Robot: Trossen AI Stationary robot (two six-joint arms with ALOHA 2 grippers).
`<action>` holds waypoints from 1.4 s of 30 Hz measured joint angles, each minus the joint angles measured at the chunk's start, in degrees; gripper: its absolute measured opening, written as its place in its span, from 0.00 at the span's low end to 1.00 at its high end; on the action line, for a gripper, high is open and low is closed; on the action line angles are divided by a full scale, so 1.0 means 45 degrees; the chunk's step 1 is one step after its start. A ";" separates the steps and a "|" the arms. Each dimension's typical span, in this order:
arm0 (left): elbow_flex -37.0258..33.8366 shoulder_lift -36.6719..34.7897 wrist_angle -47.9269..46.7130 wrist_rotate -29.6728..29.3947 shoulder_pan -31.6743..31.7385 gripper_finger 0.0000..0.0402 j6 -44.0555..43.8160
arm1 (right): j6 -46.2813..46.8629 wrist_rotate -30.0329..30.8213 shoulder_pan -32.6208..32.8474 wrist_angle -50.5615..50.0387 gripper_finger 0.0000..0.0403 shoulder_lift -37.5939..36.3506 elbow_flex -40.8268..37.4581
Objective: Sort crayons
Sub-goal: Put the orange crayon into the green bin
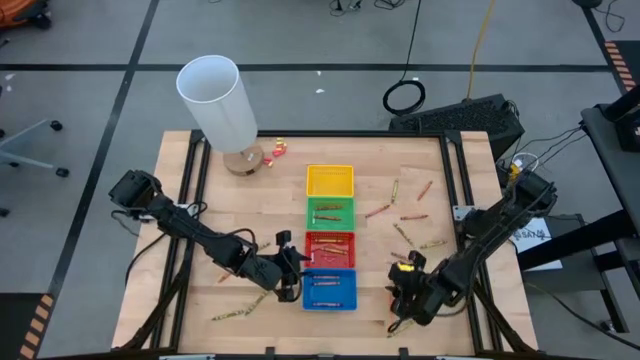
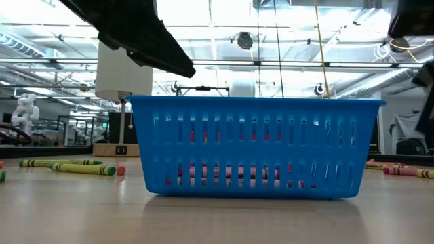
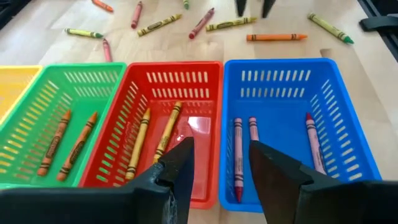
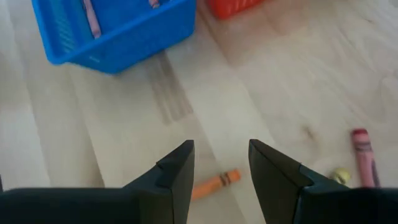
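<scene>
- Four trays stand in a row down the middle of the table (image 1: 180, 215): yellow tray (image 1: 329, 180) nearest the far edge, then green tray (image 1: 330, 212), red tray (image 1: 329, 248), and blue tray (image 1: 329, 289) nearest the near edge.
- Some crayons are already sorted: two orange-brown ones in the green tray, two yellowish ones in the red, three reddish ones in the blue. The yellow tray looks empty from above.
- Many loose crayons (image 1: 405, 217) remain, most scattered between the trays and the right edge, a few by the near-left corner. By my judgement well over half the job is left.
- Left gripper (image 1: 290, 275) hovers at the left side of the red and blue trays, fingers apart and empty.
- Right gripper (image 1: 405, 283) hangs a little to the right of the blue tray, jaws apart and holding nothing, over an orange crayon (image 4: 214, 183) on the bare wood.
- Light wooden tabletop in a dark frame; a white cylinder (image 1: 217, 100) stands at the far-left corner.
- Beyond it: grey floor with dark tape lines, cables, bright ceiling lights.
</scene>
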 joint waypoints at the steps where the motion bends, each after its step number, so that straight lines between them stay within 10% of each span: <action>1: 0.0000 0.0000 0.0005 -0.0004 0.0004 0.38 -0.0005 | 0.0131 -0.0009 0.0090 -0.0595 0.34 0.0269 0.0421; 24: 0.0000 0.0000 0.0023 -0.0005 0.0049 0.38 -0.0025 | 0.5593 -0.1284 0.0570 -0.3210 0.45 0.4281 0.3149; 42: 0.0000 0.0005 0.0235 0.0065 0.0019 0.38 -0.0582 | 0.4018 -0.1215 0.0574 -0.3022 0.02 0.4433 0.3146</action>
